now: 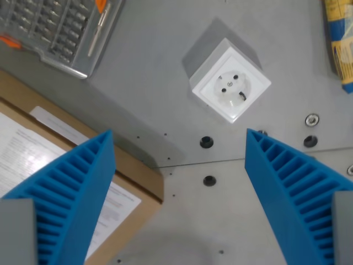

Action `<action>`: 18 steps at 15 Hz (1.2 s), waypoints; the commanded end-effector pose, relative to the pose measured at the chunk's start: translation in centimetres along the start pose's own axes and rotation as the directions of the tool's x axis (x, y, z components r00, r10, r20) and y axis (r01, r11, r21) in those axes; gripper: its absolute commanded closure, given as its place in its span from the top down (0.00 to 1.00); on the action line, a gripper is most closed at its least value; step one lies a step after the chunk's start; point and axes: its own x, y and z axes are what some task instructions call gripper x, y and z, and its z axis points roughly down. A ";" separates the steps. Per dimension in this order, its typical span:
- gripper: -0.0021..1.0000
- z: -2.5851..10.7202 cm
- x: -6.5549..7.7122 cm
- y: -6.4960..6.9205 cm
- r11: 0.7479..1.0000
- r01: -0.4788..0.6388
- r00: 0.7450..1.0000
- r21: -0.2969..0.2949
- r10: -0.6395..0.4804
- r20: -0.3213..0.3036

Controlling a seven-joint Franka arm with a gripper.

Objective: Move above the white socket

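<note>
The white socket (230, 84) is a square wall-type outlet on a grey box, turned diamond-wise on the grey table (149, 72), in the upper middle of the wrist view. My gripper (179, 135) has two blue ribbed fingers (77, 187), spread wide apart with nothing between them. The socket lies beyond the fingertips, slightly toward the wrist view's right of the midline.
A clear plastic bit case (55, 30) with an orange latch lies at the top left. A cardboard box (71, 149) with a white paper label sits at the left. A yellow and blue packet (339, 38) is at the top right edge. Screw holes (206, 142) dot the table seam.
</note>
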 end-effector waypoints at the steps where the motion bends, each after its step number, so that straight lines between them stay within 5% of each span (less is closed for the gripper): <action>1: 1.00 1.5 -0.5 1.0 0.963 0.268 0.957 -0.014 -0.268 -0.113; 8: 1.00 4.2 -0.6 2.2 0.904 0.428 0.897 -0.022 -0.427 -0.117; 18: 1.00 8.9 -1.0 4.2 0.788 0.615 0.777 -0.034 -0.613 -0.142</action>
